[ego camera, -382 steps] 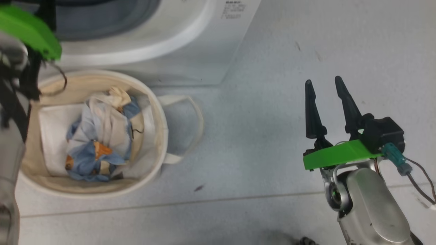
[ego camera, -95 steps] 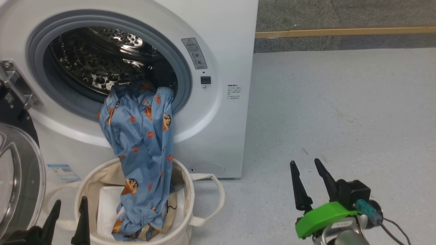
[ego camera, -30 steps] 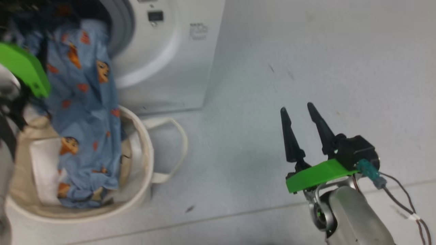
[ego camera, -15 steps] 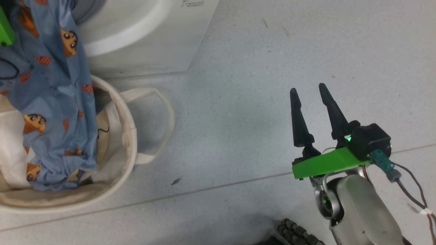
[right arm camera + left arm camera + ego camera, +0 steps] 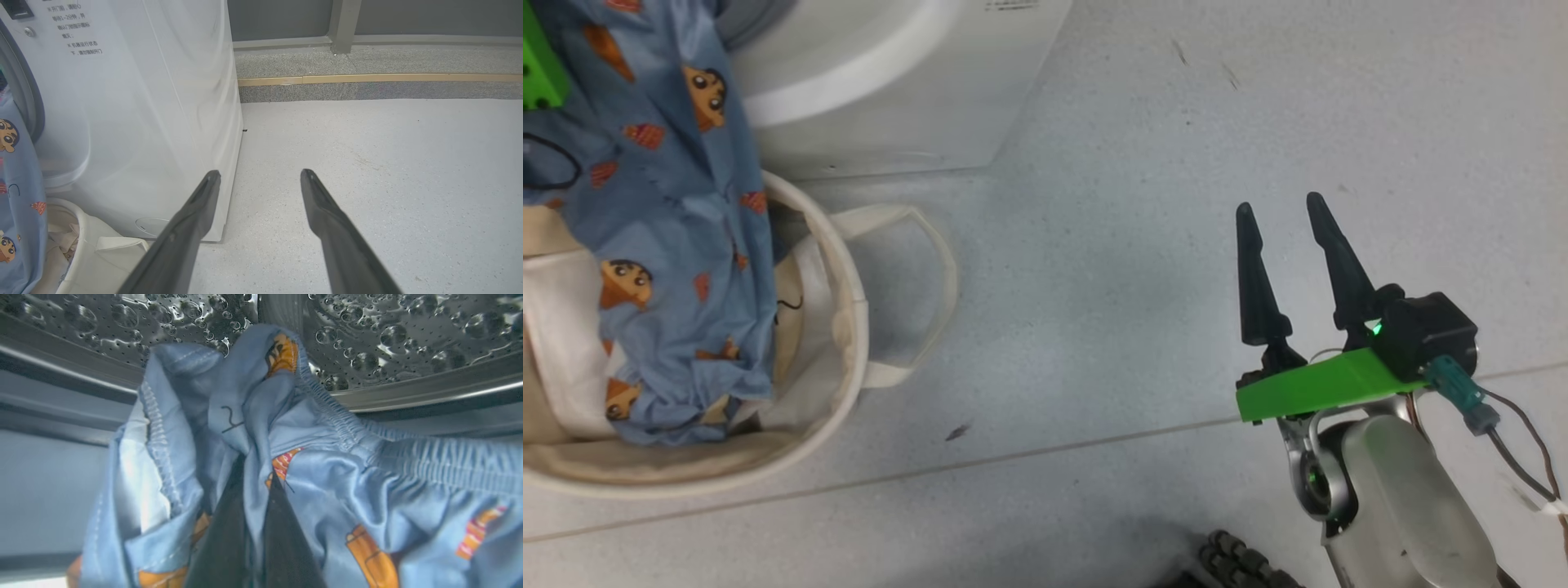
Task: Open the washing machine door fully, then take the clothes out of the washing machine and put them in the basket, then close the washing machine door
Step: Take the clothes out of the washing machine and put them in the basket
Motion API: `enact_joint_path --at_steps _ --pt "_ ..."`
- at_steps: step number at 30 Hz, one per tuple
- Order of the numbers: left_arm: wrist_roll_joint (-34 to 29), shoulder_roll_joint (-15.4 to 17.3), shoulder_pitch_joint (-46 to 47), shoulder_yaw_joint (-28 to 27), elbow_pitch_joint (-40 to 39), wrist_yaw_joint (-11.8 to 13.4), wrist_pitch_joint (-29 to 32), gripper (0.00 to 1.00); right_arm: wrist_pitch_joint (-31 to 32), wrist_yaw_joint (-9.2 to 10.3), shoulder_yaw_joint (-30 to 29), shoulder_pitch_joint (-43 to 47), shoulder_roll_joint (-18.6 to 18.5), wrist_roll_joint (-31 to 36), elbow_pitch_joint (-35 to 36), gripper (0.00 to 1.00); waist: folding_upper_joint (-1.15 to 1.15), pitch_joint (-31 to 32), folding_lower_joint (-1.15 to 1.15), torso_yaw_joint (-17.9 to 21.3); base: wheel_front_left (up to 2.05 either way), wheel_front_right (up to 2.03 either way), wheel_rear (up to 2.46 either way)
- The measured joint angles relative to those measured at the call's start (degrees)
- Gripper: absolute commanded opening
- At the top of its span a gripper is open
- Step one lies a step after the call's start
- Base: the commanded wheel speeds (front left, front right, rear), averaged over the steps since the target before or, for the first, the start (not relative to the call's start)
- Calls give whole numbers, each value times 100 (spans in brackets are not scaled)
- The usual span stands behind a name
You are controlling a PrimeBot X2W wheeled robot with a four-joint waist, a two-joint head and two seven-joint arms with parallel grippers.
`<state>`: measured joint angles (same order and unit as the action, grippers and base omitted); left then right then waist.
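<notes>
- One light, limp garment is how I judge the clothes (image 5: 678, 245). They will drape and trail and keep no shape. Nothing in them is fragile, though thin, smooth cloth could slip out of a shallow pinch.
- The gathered elastic waistband looks like the best place to take hold. It is thicker and ribbed, and it is the end lying in the machine, so lifting it clear should let the rest drop.
- The fabric is soft, creased blue, printed with small orange cartoon motifs.
- It hangs out of the mouth of the washing machine (image 5: 890, 106) and down into the basket (image 5: 854, 310), with its lower end bunched on the white lining sheet (image 5: 560, 343).
- In the left wrist view the waistband end lies at the lip of the perforated steel drum (image 5: 388, 330).
- The left gripper (image 5: 256, 467) is pinched tight on a fold of this fabric just below the waistband, and cloth wraps around both dark fingers.
- The right gripper (image 5: 1278, 204) hangs well apart from the basket over the grey floor (image 5: 1094, 245), with its jaws spread wide and holding nothing.
- One risk, as I see it, is the elastic snagging on the drum lip.
</notes>
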<state>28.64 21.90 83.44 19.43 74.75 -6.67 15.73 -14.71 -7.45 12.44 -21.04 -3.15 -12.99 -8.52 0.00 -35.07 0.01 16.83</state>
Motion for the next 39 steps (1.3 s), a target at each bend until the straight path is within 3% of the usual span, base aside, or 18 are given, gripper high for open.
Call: enact_joint_path --at_steps 7,10,15,27,36,39 --pt "198 -93 -425 37 8 -48 66 0 0 0 -63 29 0 75 -137 100 0 330 0 -170 0 0 0" --pt "324 -126 -632 60 -82 -48 -196 0 0 0 -136 57 0 87 -213 100 0 539 0 -254 0 0 0" --pt "661 -287 -1346 520 -927 -65 -559 0 0 0 -220 230 -1 86 -344 100 0 958 -1 -403 0 0 0" --pt "913 22 -3231 1132 -2503 -87 -1390 0 0 0 -166 759 0 77 -740 100 0 2038 -1 -870 0 0 0" --pt "1128 332 -4840 1151 -4198 739 -970 0 0 0 -53 914 -1 29 -857 100 0 2565 -1 -1070 0 0 0" --pt "1225 388 -5207 1145 -4636 894 -903 0 0 0 -52 937 -1 29 -857 100 0 2582 -1 -1067 0 0 0"
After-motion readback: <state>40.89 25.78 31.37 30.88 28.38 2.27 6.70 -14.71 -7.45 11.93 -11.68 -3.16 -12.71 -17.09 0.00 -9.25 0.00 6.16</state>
